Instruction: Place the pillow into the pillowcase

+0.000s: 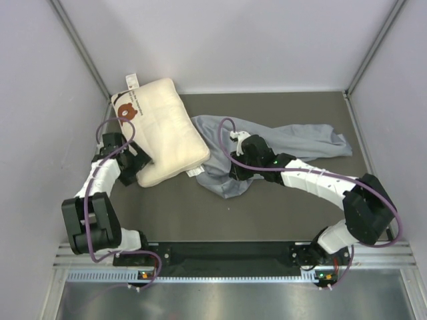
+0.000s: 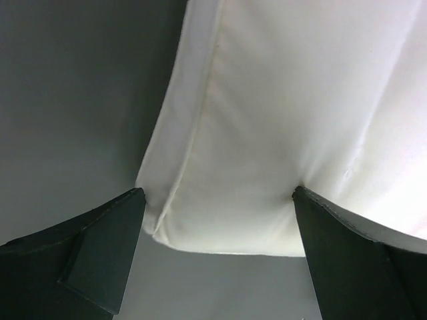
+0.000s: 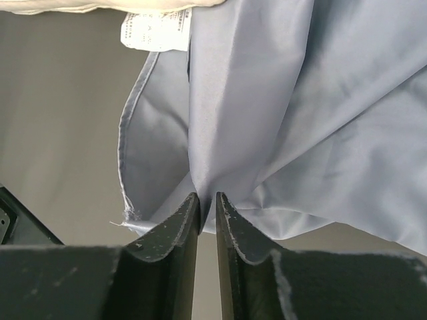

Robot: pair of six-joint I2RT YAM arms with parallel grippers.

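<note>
The cream pillow point(image 1: 163, 130) lies at the back left, its bear print point(image 1: 127, 111) toward the wall. My left gripper point(image 1: 140, 168) is at its near left corner. In the left wrist view the gripper point(image 2: 217, 193) is wide open with the pillow corner point(image 2: 267, 133) between its fingers, both tips touching the fabric. The grey-blue pillowcase point(image 1: 287, 143) lies crumpled to the right of the pillow. My right gripper point(image 1: 235, 172) is shut on a fold at its near left end. The right wrist view shows the gripper point(image 3: 208, 197) pinching the pillowcase point(image 3: 280, 120).
A white label point(image 3: 157, 30) hangs from the pillow's near edge beside the pillowcase opening. Grey walls close in the dark table point(image 1: 280, 213) at the left, back and right. The arm bases stand on a rail point(image 1: 227, 253) at the near edge.
</note>
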